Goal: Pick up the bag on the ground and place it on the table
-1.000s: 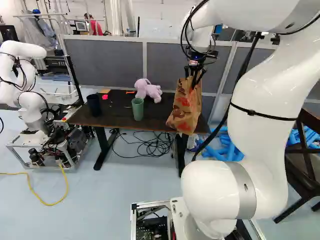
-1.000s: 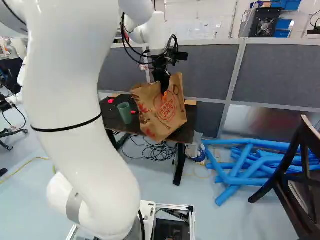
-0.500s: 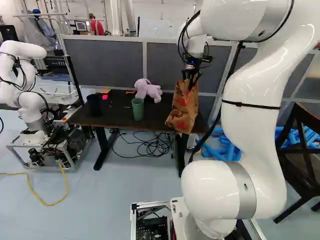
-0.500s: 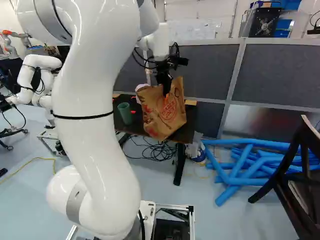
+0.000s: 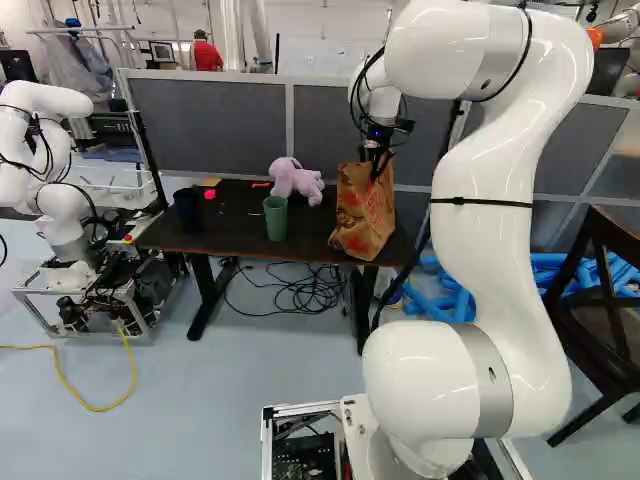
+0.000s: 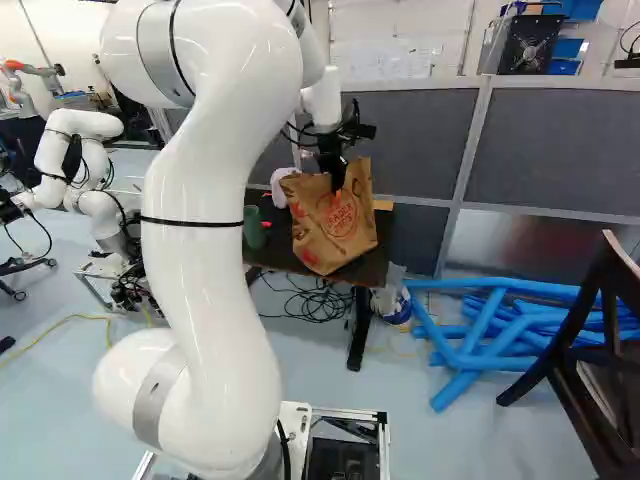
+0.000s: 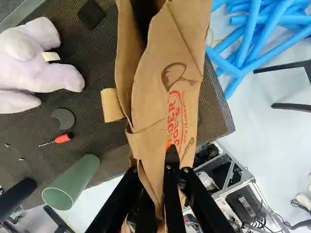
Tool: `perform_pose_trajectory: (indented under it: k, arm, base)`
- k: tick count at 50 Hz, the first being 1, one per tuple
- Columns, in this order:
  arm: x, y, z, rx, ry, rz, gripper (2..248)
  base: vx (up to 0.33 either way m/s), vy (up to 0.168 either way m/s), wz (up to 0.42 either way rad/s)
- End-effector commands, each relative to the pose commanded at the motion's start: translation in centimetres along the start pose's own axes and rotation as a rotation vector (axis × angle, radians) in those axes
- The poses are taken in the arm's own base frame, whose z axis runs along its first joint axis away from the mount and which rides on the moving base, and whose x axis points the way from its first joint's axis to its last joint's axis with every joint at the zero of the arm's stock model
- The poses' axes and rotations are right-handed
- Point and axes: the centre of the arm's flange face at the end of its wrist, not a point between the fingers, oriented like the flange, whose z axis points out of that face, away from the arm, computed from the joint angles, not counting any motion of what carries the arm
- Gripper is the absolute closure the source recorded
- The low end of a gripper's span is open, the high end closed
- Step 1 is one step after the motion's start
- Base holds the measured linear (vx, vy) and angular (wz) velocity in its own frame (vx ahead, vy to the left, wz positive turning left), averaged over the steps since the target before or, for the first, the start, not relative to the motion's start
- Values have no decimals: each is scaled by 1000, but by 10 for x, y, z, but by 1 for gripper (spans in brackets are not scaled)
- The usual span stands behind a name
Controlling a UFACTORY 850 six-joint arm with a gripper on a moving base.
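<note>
Brown paper bag (image 6: 338, 228) over the dark rectangular bench (image 5: 215, 240), at its right end in the left base view; black two-fingered hand (image 7: 153, 165) clamped on its upper edge.
Best to ease it inward from the edge, lower gently until the base sits flat, then release; whether it touches yet, I cannot tell. The bag looks creased, red-printed, open-mouthed and slightly tilted.
</note>
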Motion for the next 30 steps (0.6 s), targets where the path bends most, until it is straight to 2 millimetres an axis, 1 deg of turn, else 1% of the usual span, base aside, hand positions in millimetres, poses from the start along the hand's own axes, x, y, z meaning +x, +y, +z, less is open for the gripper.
perform_pose_trajectory:
  k: [15, 16, 20, 21, 25, 26, 30]
  arm:
    - [1, -1, 2, -1, -1, 0, 229]
    - [1, -1, 2, -1, -1, 0, 208]
    - [1, -1, 2, -1, -1, 0, 208]
    - [1, -1, 2, -1, -1, 0, 174]
    - [1, -1, 2, -1, -1, 0, 174]
    - [1, -1, 2, -1, -1, 0, 139]
    - [1, -1, 2, -1, -1, 0, 139]
  base:
    - [0, 0, 0]
    - [0, 0, 0]
    - [0, 0, 0]
    - [0, 0, 0]
    - [0, 0, 0]
    - [0, 0, 0]
    - [0, 0, 0]
